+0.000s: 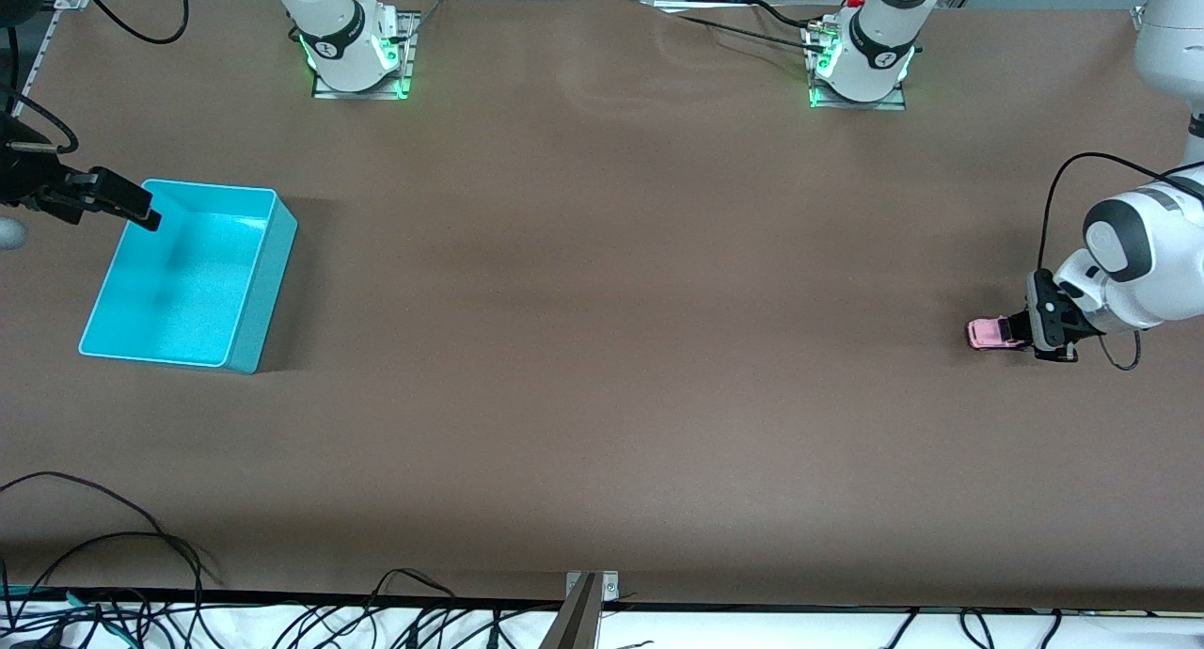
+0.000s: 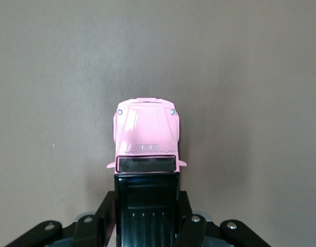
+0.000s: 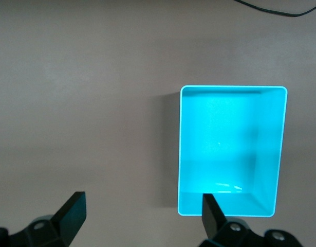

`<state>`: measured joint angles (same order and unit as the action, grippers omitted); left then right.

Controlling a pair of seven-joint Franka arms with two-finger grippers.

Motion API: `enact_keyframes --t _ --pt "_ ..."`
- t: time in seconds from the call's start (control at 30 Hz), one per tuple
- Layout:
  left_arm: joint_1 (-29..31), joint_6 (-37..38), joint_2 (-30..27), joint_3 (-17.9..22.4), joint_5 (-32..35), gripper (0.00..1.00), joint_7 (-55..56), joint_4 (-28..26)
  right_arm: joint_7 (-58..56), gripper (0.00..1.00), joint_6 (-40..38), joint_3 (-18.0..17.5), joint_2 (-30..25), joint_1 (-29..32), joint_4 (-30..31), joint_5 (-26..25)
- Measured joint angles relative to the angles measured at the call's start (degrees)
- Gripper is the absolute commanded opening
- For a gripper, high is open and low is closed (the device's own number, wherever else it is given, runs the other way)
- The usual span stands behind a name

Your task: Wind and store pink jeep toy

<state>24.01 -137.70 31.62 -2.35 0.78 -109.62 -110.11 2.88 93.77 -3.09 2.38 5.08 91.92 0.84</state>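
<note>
The right gripper (image 1: pixel 141 212) hung with fingers spread wide over the rim of the smooth, rectangular turquoise bin (image 1: pixel 254 292) at the right arm's end of the matte brown table (image 1: pixel 602 348). At the left arm's end, the left gripper (image 1: pixel 1021 331) pinched the glossy, boxy pink jeep toy (image 1: pixel 986 333) by its black ribbed roof, on the table.

A turquoise bin (image 1: pixel 188 277) sits open and empty at the middle left of the frame on the brown tabletop (image 1: pixel 602 348). Black cables (image 1: pixel 113 574) trail along the bottom edge.
</note>
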Motion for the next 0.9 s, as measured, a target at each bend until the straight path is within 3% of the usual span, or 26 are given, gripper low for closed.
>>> enact_keyframes --t 0.9 --pt "7.21 -0.16 2.26 -0.12 1.41 0.00 -3.39 3.80 0.00 1.00 0.00 0.00 0.00 0.00 0.00 0.01"
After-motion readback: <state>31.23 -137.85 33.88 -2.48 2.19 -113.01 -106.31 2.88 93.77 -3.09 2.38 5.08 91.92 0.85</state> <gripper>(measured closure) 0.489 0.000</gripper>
